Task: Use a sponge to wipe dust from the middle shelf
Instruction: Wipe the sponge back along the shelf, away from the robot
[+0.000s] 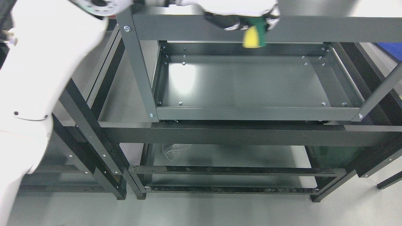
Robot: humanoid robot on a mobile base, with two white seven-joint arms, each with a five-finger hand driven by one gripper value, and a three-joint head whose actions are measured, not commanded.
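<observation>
Head view: my left hand [248,22] reaches across the top edge, fingers closed around the sponge [253,37], yellow foam with a green scouring side. It hangs in front of the rack's top rail, higher than the dark-grey middle shelf [251,84], apart from it.

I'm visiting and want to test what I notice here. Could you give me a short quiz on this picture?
1. True or false: the sponge is lying flat on the middle shelf.
2. Which colours does the sponge show? A) yellow and green B) blue and white C) red and black
3. Fill in: the sponge is held by the robot's ____ hand, at the top edge of the picture.

Key
1. False: it is held up in front of the top rail of the rack, with its yellow end hanging down.
2. A.
3. Left: the white arm comes in from the picture's left side.
</observation>
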